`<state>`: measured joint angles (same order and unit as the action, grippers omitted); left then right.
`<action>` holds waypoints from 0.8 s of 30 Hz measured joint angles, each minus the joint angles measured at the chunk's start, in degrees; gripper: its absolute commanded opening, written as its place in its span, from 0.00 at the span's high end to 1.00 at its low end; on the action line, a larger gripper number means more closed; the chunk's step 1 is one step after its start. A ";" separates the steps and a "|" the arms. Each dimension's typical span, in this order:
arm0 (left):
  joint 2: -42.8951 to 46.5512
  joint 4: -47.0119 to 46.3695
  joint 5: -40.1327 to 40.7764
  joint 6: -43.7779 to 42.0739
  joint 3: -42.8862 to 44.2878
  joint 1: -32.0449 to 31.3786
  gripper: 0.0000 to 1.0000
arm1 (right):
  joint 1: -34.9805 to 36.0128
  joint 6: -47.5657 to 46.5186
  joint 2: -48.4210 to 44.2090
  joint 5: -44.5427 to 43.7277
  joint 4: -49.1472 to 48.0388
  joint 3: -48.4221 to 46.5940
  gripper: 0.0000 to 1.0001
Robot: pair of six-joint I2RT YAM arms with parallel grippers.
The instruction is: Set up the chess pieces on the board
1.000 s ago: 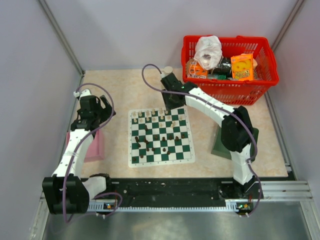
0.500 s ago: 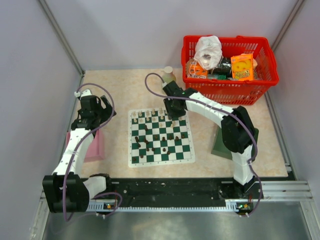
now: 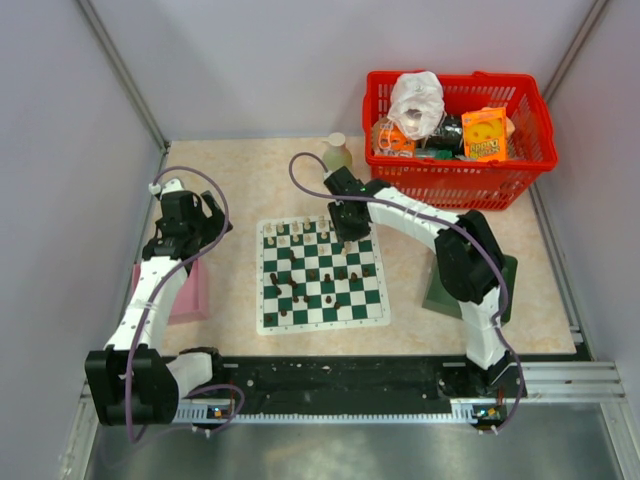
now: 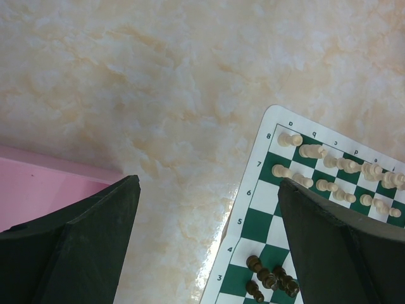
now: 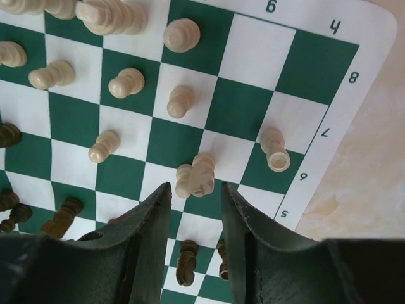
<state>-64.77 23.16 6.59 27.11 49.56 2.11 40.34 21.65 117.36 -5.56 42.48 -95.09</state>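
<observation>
Chess pieces (image 5: 126,82) scattered on board (image 5: 250,104); right gripper (image 5: 194,190) parted over cream pair (image 5: 196,176); left gripper (image 4: 209,183) wide open.

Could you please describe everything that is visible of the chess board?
The board is a thin square mat of dark green and white checks with a white border, which is printed with letters and numbers. It lies on the beige marbled table. Its far rows hold cream pieces, standing upright. The dark pieces are scattered over its middle and near rows.
</observation>
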 measured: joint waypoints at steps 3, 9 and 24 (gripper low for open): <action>0.00 -0.02 0.02 0.00 -0.07 0.02 0.04 | 0.02 0.02 0.46 -0.15 0.07 0.35 0.64; 0.00 -0.02 0.00 0.00 -0.17 0.02 0.04 | 0.02 0.00 0.46 -0.24 0.09 0.59 0.66; -0.02 -0.02 -0.15 0.02 -0.24 0.07 0.04 | 0.02 0.00 1.62 -0.15 0.00 0.59 0.69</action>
<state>-64.79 23.14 6.44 27.14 49.32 2.17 40.36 21.65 118.98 -5.72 42.48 -94.50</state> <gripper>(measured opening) 0.958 0.320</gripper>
